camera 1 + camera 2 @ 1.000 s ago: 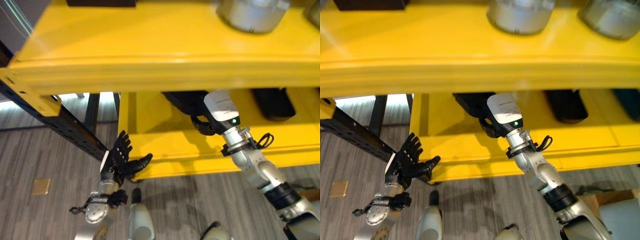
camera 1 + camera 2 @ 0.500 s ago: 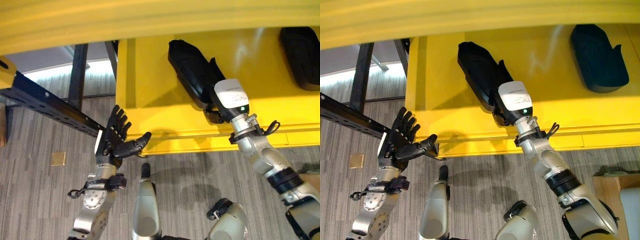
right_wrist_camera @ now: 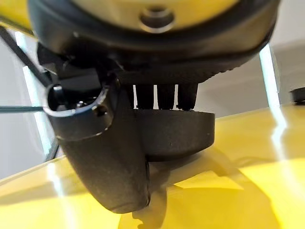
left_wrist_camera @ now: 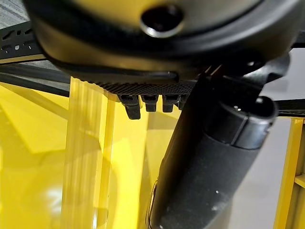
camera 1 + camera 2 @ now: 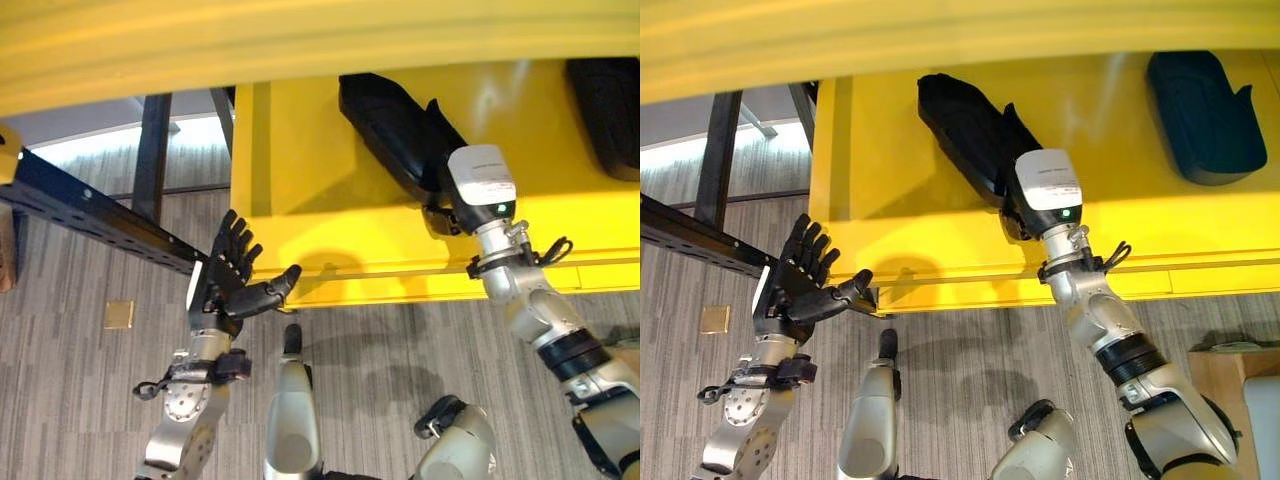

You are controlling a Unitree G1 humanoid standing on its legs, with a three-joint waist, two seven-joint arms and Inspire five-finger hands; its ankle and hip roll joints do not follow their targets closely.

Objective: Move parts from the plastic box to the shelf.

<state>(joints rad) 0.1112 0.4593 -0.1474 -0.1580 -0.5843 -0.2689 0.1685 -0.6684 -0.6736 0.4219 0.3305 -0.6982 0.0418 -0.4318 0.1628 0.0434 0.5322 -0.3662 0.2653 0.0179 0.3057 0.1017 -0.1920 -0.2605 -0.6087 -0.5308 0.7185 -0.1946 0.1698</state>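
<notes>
Your right hand (image 5: 1012,205) has moved right and down over the yellow shelf (image 5: 890,180) with the black part (image 5: 965,130) | grip: cannot tell | left hand (image 5: 228,290) spread, off the shelf's front edge

head eyes look down at shelf (image 5: 330,240) (wrist views close).

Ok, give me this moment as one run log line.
right hand: on black part, grip unclear | part: just above yellow shelf | left hand: open, empty, before shelf edge

Bright overhead light; glare streaks the shelf (image 5: 330,240); wrist views blurred.
</notes>
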